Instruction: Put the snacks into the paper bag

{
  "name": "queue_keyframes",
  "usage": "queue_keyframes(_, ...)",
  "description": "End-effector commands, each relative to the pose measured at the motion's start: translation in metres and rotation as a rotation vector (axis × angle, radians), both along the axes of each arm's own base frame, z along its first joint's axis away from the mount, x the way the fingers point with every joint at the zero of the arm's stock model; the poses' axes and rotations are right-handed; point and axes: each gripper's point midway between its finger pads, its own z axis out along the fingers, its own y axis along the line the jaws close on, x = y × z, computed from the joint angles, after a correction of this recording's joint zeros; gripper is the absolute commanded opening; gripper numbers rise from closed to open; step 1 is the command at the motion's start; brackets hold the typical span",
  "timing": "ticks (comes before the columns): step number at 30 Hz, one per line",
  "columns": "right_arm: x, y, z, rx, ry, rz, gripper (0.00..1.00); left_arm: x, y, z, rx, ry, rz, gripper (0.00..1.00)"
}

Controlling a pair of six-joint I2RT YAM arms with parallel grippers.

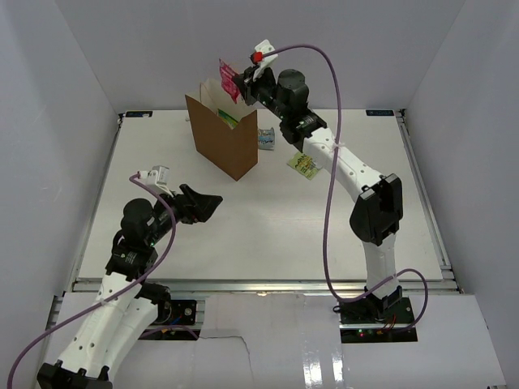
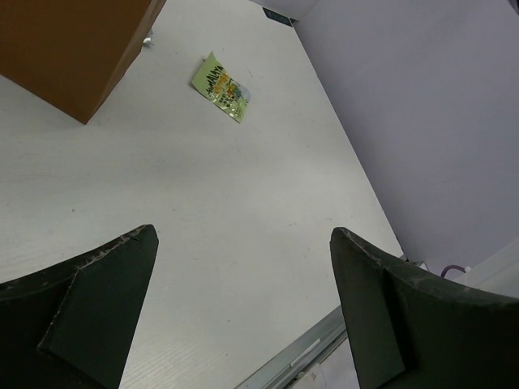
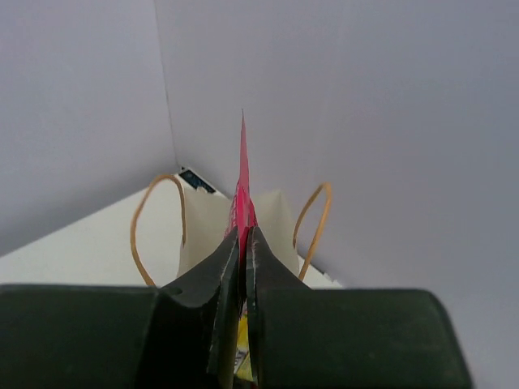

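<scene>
The brown paper bag [image 1: 223, 136] stands open at the back of the table, with a yellow-green packet [image 1: 228, 118] showing inside it. My right gripper [image 1: 240, 83] is shut on a red-pink snack packet [image 1: 228, 79] and holds it above the bag's mouth. In the right wrist view the red packet [image 3: 242, 182] is seen edge-on between my fingers, with the bag [image 3: 199, 231] and its loop handles below. A yellow-green packet [image 1: 302, 166] and a grey-blue packet [image 1: 266, 138] lie on the table right of the bag. My left gripper [image 1: 212, 203] is open and empty, high over the table in front of the bag.
White walls enclose the table on three sides. The left wrist view shows the bag's corner [image 2: 69, 49], the yellow-green packet [image 2: 220, 87] and the table's metal edge rail [image 2: 300, 350].
</scene>
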Motion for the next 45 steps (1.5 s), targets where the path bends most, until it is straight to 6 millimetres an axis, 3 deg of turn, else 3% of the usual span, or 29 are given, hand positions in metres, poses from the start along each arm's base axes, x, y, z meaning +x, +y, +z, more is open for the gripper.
queue_keyframes(1, -0.012, -0.002, 0.037, 0.054, -0.091, -0.033, 0.08, -0.002, 0.003, 0.000, -0.007, -0.004, 0.015, 0.98)
queue_keyframes(7, -0.010, -0.006, 0.026, -0.002, -0.118, -0.061, 0.37, -0.003, 0.002, -0.004, -0.010, 0.007, 0.012, 0.98)
queue_keyframes(8, -0.012, -0.007, 0.026, -0.009, -0.125, -0.057, 0.45, -0.002, 0.002, -0.004, -0.010, 0.007, 0.012, 0.98)
queue_keyframes(11, -0.023, -0.013, 0.037, -0.023, -0.154, -0.039, 0.53, -0.002, 0.001, -0.006, -0.008, 0.015, 0.008, 0.98)
queue_keyframes(12, -0.031, -0.020, 0.050, -0.021, -0.176, -0.031, 0.54, -0.001, 0.001, -0.006, -0.008, 0.015, 0.009, 0.98)
queue_keyframes(16, -0.041, -0.044, 0.041, -0.108, -0.113, 0.088, 0.65, -0.002, 0.001, -0.008, -0.012, 0.023, 0.011, 0.98)
queue_keyframes(18, -0.039, -0.061, 0.013, -0.134, 0.037, 0.101, 0.69, -0.003, 0.002, -0.011, -0.013, 0.030, 0.018, 0.98)
queue_keyframes(19, -0.029, -0.080, -0.002, -0.125, 0.120, 0.069, 0.70, -0.002, 0.002, -0.011, -0.016, 0.030, 0.018, 0.98)
queue_keyframes(20, -0.026, -0.091, -0.051, -0.167, 0.253, 0.051, 0.70, -0.002, 0.002, -0.013, -0.016, 0.035, 0.019, 0.98)
queue_keyframes(21, -0.026, -0.104, -0.069, -0.175, 0.309, 0.021, 0.70, -0.002, 0.002, -0.012, -0.017, 0.034, 0.017, 0.98)
queue_keyframes(22, -0.021, -0.125, -0.111, -0.208, 0.411, -0.028, 0.70, -0.001, 0.001, -0.014, -0.016, 0.038, 0.014, 0.98)
queue_keyframes(24, -0.015, -0.156, -0.159, -0.264, 0.539, -0.152, 0.73, 0.000, -0.001, -0.014, -0.015, 0.044, 0.007, 0.98)
queue_keyframes(27, -0.004, -0.196, -0.215, -0.373, 0.646, -0.346, 0.86, 0.003, -0.003, -0.018, -0.010, 0.066, -0.005, 0.98)
queue_keyframes(30, 0.007, -0.220, -0.248, -0.481, 0.701, -0.481, 1.00, 0.006, -0.007, -0.022, -0.011, 0.082, -0.017, 0.98)
queue_keyframes(32, 0.013, -0.226, -0.269, -0.536, 0.728, -0.507, 0.95, 0.009, -0.009, -0.025, -0.008, 0.097, -0.024, 0.98)
queue_keyframes(34, 0.020, -0.231, -0.275, -0.566, 0.727, -0.529, 0.94, 0.010, -0.010, -0.026, -0.008, 0.108, -0.030, 0.98)
queue_keyframes(35, 0.023, -0.233, -0.291, -0.594, 0.746, -0.543, 0.94, 0.010, -0.010, -0.028, -0.006, 0.115, -0.029, 0.98)
queue_keyframes(36, 0.028, -0.236, -0.291, -0.604, 0.746, -0.558, 0.94, 0.011, -0.010, -0.029, -0.007, 0.120, -0.029, 0.98)
queue_keyframes(45, 0.038, -0.219, -0.343, -0.645, 0.814, -0.427, 0.95, 0.009, -0.008, -0.036, -0.009, 0.142, -0.016, 0.98)
